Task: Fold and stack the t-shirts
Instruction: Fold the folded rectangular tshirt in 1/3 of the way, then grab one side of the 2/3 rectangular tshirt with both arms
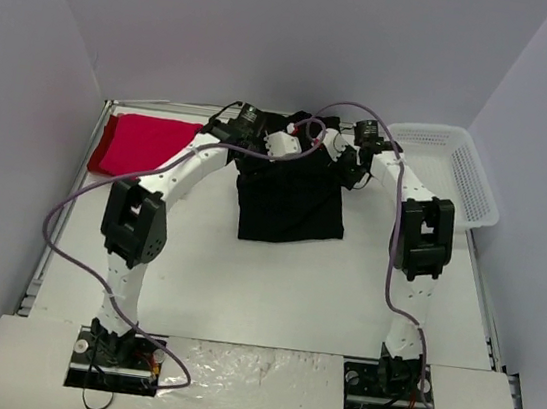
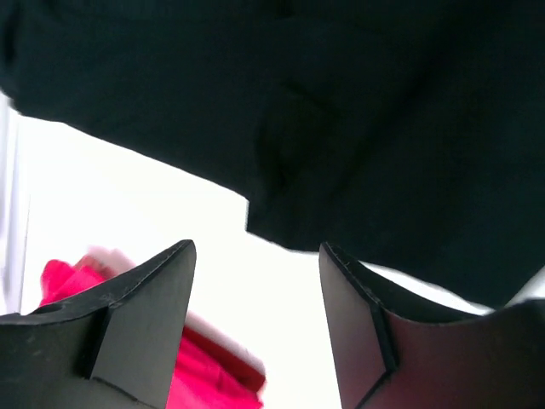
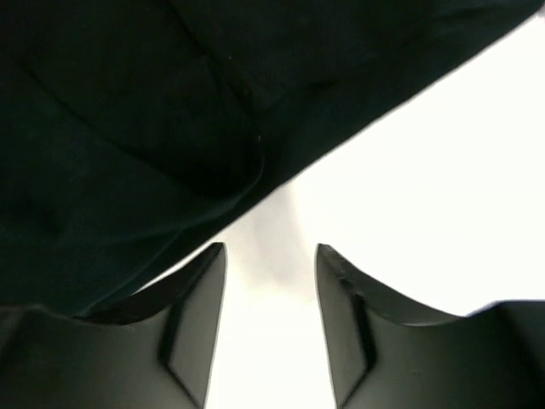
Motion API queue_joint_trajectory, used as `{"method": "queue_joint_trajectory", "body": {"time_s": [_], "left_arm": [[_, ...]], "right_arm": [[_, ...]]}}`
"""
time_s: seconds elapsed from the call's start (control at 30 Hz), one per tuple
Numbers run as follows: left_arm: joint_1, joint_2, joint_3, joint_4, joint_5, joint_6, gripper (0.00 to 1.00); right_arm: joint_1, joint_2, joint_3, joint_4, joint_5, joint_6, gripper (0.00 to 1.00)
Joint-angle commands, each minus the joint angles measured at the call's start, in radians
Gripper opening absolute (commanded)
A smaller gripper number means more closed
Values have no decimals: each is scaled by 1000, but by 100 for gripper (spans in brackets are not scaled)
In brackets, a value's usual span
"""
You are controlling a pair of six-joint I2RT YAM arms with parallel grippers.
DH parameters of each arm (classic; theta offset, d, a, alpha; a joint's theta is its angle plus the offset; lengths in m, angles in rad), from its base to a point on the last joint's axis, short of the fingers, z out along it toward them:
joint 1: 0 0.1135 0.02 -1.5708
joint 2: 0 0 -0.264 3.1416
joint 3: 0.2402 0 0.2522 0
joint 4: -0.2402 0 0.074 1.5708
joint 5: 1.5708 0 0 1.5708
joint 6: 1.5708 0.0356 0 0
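Black t-shirt [image 2: 341, 128] just beyond left gripper [image 2: 255, 247], apparently ungripped

The larger t-shirt [image 1: 288, 207] lies between the smaller t-shirt [image 1: 140, 143], left, and basket [image 1: 470, 180], right, seemingly apart.

I can't read any text, label, brand, number or sign in any of my three views. The black shirt [image 1: 288, 207], the red shirt [image 1: 145, 142] and the white basket [image 1: 468, 180] all show me plain surfaces, and any mark on them is too small or too blurred to make out from here.
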Motion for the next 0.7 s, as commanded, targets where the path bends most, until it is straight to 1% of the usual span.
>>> {"method": "queue_joint_trajectory", "body": {"time_s": [0.0,0.03,0.07,0.1,0.13,0.2,0.23,0.33,0.47,0.67], "left_arm": [[-64,-260,-172,72,-11,12,59],[-75,-306,-245,139,-17,12,59],[-103,-348,-316,172,-29,23,59],[-118,-404,-423,189,-44,23,59],[-129,-422,-460,187,-61,20,59],[-163,-472,-547,219,-78,5,58],[-173,-491,-644,263,-94,11,59],[-201,-531,-764,304,-95,17,59],[-230,-551,-856,339,-118,31,59],[-284,-548,-944,420,-155,54,59]], "right_arm": [[-14,-212,-105,94,-46,94,44],[-15,-284,-144,97,-66,105,44],[-17,-318,-181,97,-118,108,45],[-20,-353,-222,98,-144,111,45],[-23,-419,-301,95,-171,115,45],[-24,-487,-385,94,-240,117,45],[-23,-551,-466,94,-260,100,46],[-23,-634,-572,95,-281,117,48],[-21,-705,-667,88,-306,140,50],[-20,-751,-726,83,-306,171,51]]}}
